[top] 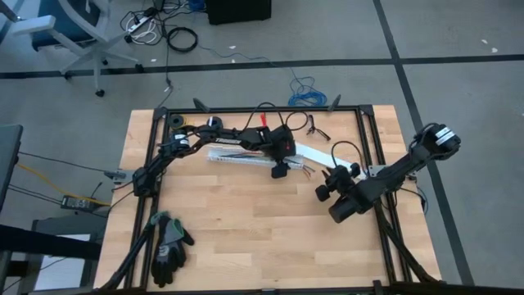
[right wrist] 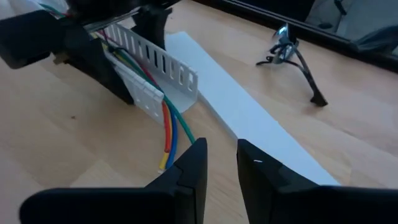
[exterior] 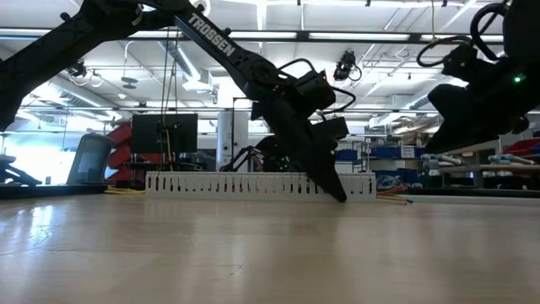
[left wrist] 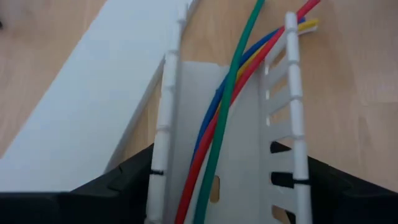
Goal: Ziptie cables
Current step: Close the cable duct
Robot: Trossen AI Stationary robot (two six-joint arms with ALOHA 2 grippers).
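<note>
The table (top: 246,238) is pale butcher-block wood inside a black frame, standing on a smooth grey floor. A pair of dark gloves (top: 168,244) lies near its front left corner. A white slotted cable duct (right wrist: 155,71) sits toward the far side, with a flat white cover strip (right wrist: 249,118) just beside it. The cables (right wrist: 174,134), green, blue, red and yellow, lie in the duct's channel and spill out of its end onto the wood. The left gripper (left wrist: 227,186) straddles the duct, fingers spread against its two walls. The right gripper (right wrist: 219,163) hovers near the cable ends, fingers slightly parted, holding nothing. Beyond the table, the low view shows a bright workshop with ceiling lights, shelving and a dark monitor (exterior: 164,133).
</note>
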